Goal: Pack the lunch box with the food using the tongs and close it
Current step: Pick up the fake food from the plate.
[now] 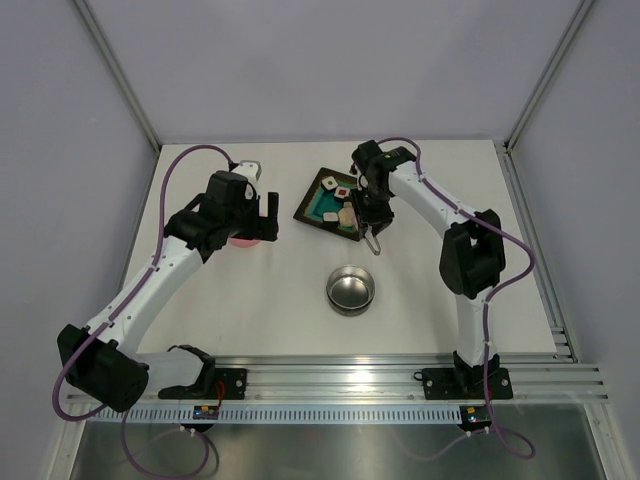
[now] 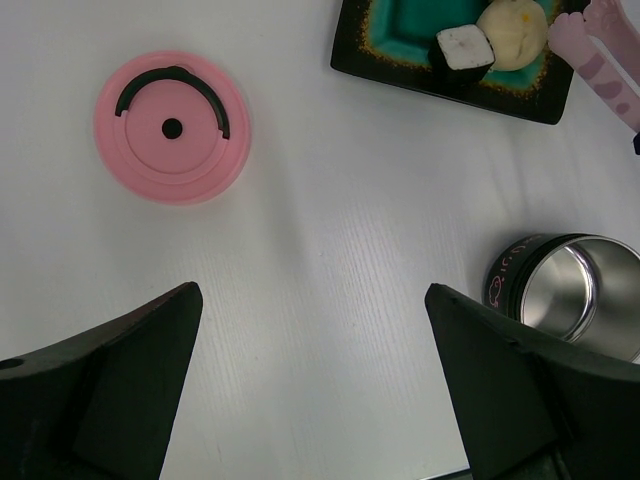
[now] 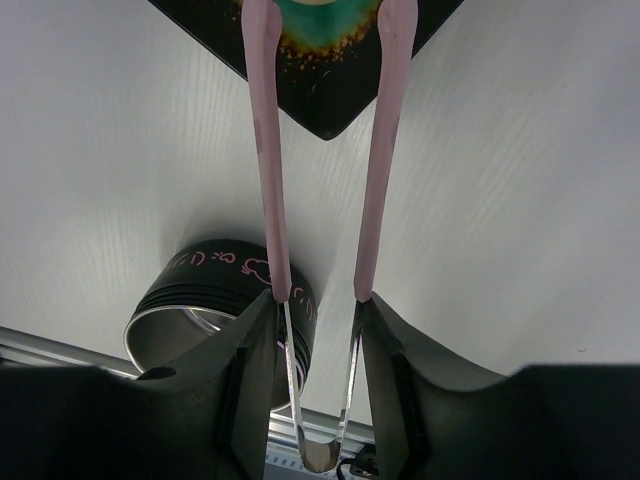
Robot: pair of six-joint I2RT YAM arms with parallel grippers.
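The tongs have two pink arms on a silvery spring end, and my right gripper holds them part open. Their arms stand apart, with the tips over the tray's near corner and cut off by the top edge of the right wrist view. The food, three white cubes beside a beige disc, lies on the tray. The lunch box stands open mid-table, steel inside with a dark wall. Its pink lid lies flat on the table. My left gripper hangs open above the table near the lid, holding nothing.
The dark square tray with a teal centre sits at the back, between the arms. A metal rail runs along the near edge. The enclosure walls close in the table on the left, right and back.
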